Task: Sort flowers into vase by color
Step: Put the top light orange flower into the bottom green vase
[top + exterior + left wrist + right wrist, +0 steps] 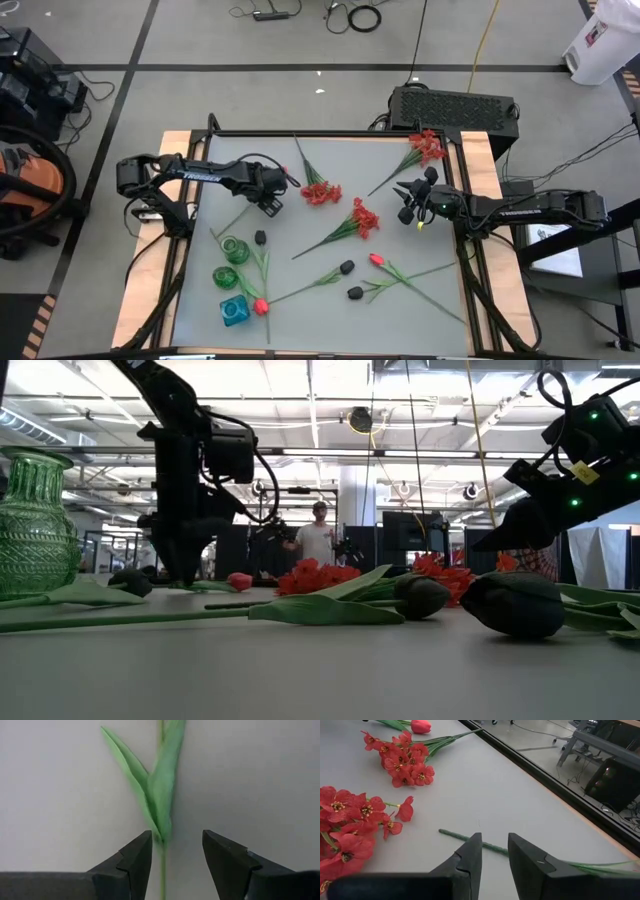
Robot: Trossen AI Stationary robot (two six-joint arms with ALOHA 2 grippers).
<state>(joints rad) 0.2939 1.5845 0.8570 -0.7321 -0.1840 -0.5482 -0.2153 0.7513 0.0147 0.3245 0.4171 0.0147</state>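
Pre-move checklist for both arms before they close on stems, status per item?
1. Left gripper fingers open around the thin green stem with pointed leaves: ok.
2. That stem centred between the fingers: not ok, it lies nearer one finger.
3. Right gripper fingers open over the dark green stem end: ok.
4. Three glass vases, two green and one teal, upright: ok in the high view.
5. Which bloom the left stem carries: cannot tell.
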